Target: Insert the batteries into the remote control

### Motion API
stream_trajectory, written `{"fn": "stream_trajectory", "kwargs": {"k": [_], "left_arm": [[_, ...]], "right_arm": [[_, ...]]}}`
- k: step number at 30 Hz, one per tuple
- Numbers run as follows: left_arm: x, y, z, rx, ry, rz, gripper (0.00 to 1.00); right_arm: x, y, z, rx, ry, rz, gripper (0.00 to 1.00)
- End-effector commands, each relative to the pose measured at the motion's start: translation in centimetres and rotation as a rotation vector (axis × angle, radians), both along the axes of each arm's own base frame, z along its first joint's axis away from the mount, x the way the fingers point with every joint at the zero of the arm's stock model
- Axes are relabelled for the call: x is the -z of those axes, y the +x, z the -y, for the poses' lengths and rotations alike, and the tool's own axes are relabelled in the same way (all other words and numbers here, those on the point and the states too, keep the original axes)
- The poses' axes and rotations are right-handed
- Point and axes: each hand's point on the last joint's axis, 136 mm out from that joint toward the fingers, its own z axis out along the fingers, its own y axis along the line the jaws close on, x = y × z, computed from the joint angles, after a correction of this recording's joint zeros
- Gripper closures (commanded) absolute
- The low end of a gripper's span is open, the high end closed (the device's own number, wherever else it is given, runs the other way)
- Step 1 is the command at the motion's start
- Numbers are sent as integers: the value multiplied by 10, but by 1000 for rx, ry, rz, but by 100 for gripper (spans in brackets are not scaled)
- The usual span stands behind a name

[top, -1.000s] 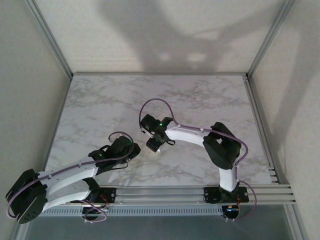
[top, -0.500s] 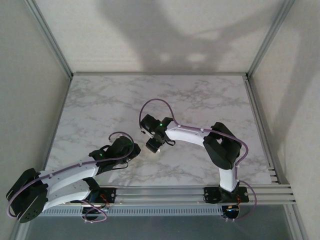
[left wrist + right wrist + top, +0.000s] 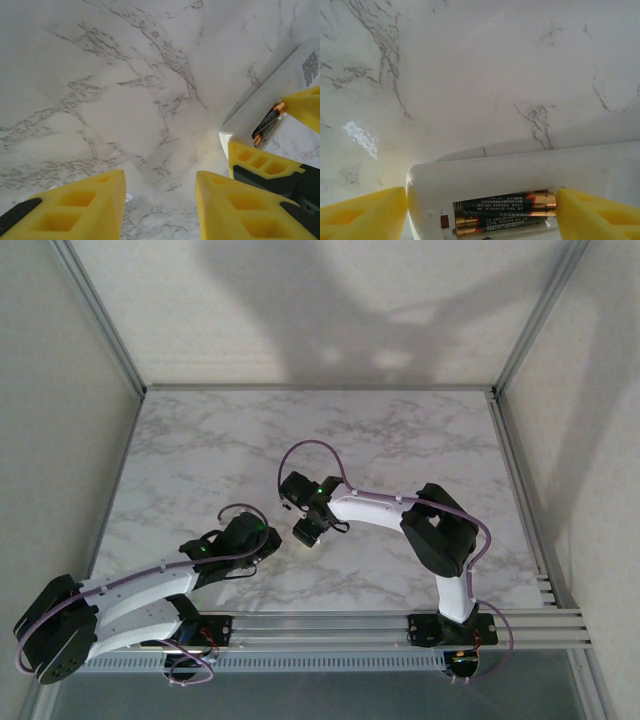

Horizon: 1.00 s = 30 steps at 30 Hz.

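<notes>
Glossy grey-veined marble-pattern worktop [image 3: 420,430], aluminium rail [image 3: 340,625] along the near edge. On it, slim white remote control [image 3: 485,172], back up, compartment open, two dark batteries [image 3: 505,207] with coppery ends seated side by side. Straddling that end, right gripper [image 3: 481,197], yellow fingers [image 3: 365,210] wide apart: one at the remote's end wall, one at the battery tips, contact uncertain. Just beside, left gripper [image 3: 159,176], parted, empty.

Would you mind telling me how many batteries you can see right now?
2. Both batteries lie side by side in the remote control's open compartment; I see no others.
</notes>
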Motion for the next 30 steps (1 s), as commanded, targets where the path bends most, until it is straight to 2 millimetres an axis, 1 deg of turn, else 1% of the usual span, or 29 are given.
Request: {"fn": "stream_trajectory", "kwargs": {"k": [1, 10, 16, 24, 28, 30], "left_arm": [[0, 0, 2, 2, 0, -1, 59], [-1, 1, 2, 2, -2, 2, 59], [0, 1, 3, 2, -2, 1, 59], [0, 1, 3, 4, -2, 0, 59], [1, 1, 3, 3, 0, 0, 59], [0, 1, 3, 4, 0, 1, 59]], "right_arm": [[0, 1, 2, 16, -17, 15, 23], [-6, 7, 5, 33, -22, 55, 19], [-10, 8, 7, 38, -16, 72, 20], [-7, 6, 8, 43, -17, 63, 21], [-3, 4, 9, 49, -23, 49, 24], [-3, 2, 9, 50, -18, 42, 31]]}}
